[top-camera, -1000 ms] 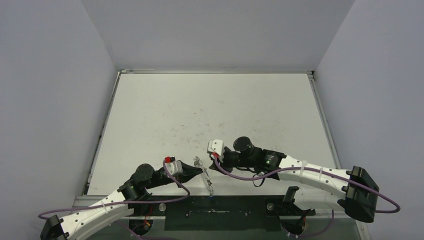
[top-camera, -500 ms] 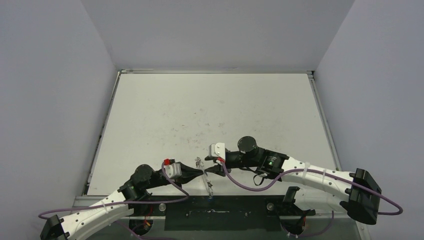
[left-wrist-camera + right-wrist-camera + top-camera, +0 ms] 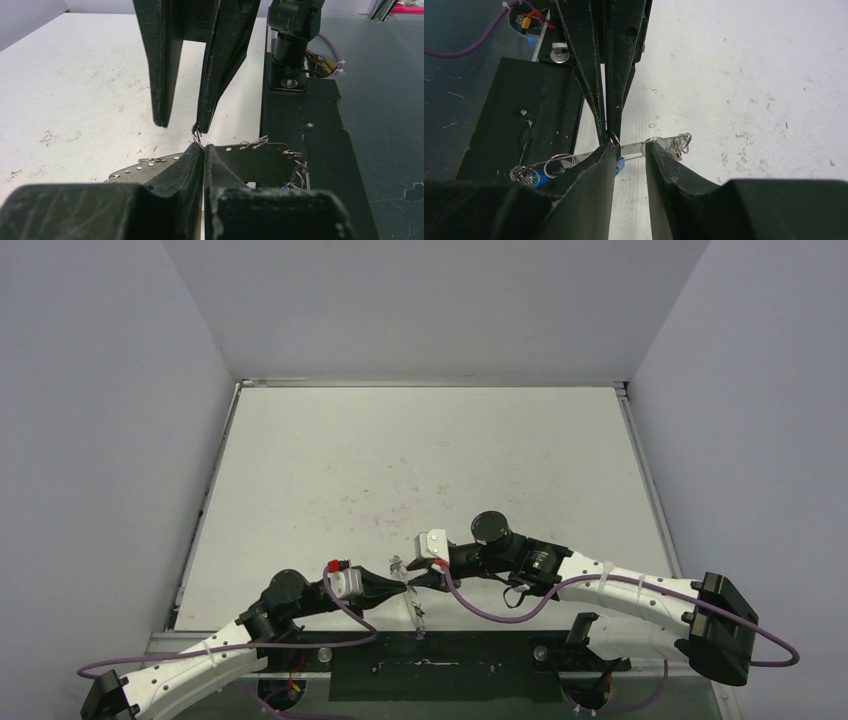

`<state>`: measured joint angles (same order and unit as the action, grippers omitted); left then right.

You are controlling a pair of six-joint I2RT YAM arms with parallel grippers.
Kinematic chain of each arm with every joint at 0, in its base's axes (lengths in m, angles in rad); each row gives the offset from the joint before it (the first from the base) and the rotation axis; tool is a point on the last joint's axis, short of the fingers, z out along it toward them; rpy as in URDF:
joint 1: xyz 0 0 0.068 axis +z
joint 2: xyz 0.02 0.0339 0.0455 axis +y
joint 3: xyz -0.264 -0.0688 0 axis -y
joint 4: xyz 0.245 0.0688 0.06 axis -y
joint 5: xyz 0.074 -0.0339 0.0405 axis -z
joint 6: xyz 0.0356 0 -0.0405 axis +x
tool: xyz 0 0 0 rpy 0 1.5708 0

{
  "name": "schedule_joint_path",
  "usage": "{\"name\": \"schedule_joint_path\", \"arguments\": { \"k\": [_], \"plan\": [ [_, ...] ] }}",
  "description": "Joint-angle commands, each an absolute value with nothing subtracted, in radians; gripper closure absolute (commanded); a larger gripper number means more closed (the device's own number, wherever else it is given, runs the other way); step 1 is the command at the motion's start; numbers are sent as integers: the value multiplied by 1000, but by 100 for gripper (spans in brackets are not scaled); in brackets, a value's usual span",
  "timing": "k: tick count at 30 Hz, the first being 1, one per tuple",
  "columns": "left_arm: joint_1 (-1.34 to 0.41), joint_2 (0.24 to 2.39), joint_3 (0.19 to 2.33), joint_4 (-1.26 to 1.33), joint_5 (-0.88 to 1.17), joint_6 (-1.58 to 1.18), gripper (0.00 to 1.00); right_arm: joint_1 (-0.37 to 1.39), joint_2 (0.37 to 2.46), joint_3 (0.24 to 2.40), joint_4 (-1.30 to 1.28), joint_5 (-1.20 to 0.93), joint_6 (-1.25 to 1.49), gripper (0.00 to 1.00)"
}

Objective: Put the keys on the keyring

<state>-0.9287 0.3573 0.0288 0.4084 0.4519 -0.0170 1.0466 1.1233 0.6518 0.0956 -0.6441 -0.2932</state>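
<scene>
Where the left gripper (image 3: 203, 149) pinches shut on a small loop (image 3: 197, 138) at the edge of the keyring (image 3: 634, 146), the right gripper (image 3: 630, 148) faces it head-on, jaws apart, one tip touching that loop. At the near edge of the table (image 3: 400, 460), the keyring's long axis runs crosswise to both grippers, with a blue key (image 3: 542, 176) at its base-side end.

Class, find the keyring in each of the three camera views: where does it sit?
Top external: keyring low centre, just above the black base plate.
Left wrist: keyring lower centre, spreading left and right.
Right wrist: keyring crosses the lower middle as a silver strip.
Shared landmark: black base plate.
</scene>
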Motion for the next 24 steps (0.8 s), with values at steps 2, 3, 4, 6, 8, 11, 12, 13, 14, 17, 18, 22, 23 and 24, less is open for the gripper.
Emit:
{"name": "schedule_joint_path", "arguments": {
  "k": [2, 3, 4, 6, 8, 11, 12, 13, 14, 17, 18, 22, 23, 24],
  "plan": [
    [-933, 344, 47, 529, 481, -10, 100, 1039, 1098, 653, 100, -698, -331, 65],
    [-933, 344, 47, 530, 482, -9, 100, 1039, 1096, 653, 94, -702, -337, 62],
    [-933, 344, 47, 529, 484, -9, 100, 1039, 1093, 653, 91, -706, -337, 60],
    [-933, 344, 46, 529, 483, -10, 100, 1037, 1091, 653, 89, -713, -339, 56],
    [-933, 344, 46, 530, 482, -11, 100, 1038, 1089, 657, 82, -727, -342, 53],
    [-933, 344, 48, 526, 480, -10, 100, 1036, 1085, 662, 65, -741, -349, 50],
    [-933, 344, 48, 526, 480, -9, 100, 1036, 1082, 664, 58, -745, -352, 50],
    [-933, 344, 49, 524, 480, -8, 100, 1035, 1077, 664, 52, -745, -353, 49],
    [-933, 345, 50, 522, 480, -8, 100, 1036, 1071, 664, 46, -746, -354, 50],
    [-933, 345, 50, 520, 480, -8, 100, 1035, 1050, 662, 34, -737, -359, 49],
    [-933, 345, 51, 520, 480, -8, 100, 1034, 1044, 661, 34, -735, -359, 50],
    [-933, 346, 50, 522, 481, -8, 100, 1034, 1039, 657, 54, -745, -339, 50],
    [-933, 347, 51, 522, 482, -9, 100, 1034, 1043, 655, 63, -755, -331, 51],
    [-933, 347, 50, 523, 481, -10, 100, 1034, 1048, 652, 76, -757, -321, 51]
  ]
}}
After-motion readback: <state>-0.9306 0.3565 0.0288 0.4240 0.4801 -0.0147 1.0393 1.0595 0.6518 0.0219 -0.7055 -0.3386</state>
